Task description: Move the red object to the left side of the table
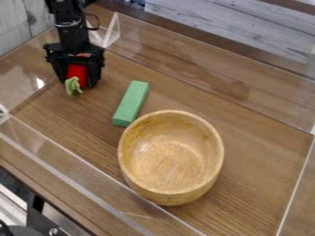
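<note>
The red object (77, 73) is a small glossy red toy fruit with a green leafy stem (72, 87). It sits low at the table (185, 88), in the far left part of the wood-grain top. My gripper (77, 72) points straight down over it with one black finger on each side. The jaws stand open a little wider than the fruit, which rests between them. The fruit's lower side is partly hidden by the fingers.
A green rectangular block (129, 102) lies just right of the gripper. A large wooden bowl (171, 156) stands at the front middle. Low clear acrylic walls (37, 138) border the tabletop, one close behind and left of the gripper.
</note>
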`<move>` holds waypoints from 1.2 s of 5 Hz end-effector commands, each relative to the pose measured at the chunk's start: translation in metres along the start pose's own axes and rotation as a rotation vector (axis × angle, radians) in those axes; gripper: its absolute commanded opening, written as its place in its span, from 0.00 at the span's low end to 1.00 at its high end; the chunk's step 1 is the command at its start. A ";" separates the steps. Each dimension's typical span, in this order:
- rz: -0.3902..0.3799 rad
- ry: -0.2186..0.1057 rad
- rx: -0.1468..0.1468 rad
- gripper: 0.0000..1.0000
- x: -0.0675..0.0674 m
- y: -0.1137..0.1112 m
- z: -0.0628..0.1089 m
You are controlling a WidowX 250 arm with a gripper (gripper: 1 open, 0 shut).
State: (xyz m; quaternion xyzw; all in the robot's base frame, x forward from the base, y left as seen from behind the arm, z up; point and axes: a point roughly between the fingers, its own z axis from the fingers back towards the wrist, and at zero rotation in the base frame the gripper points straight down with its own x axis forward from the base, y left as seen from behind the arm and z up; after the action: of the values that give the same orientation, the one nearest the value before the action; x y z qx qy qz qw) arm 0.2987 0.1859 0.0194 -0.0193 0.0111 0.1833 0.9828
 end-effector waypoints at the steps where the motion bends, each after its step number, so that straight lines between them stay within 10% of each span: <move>1: 0.021 -0.017 -0.014 1.00 0.001 -0.014 0.010; 6: 0.149 -0.025 -0.097 1.00 0.008 -0.031 0.072</move>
State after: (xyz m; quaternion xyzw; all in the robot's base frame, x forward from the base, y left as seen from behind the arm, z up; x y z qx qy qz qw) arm 0.3104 0.1562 0.0579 -0.0763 0.0418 0.2522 0.9638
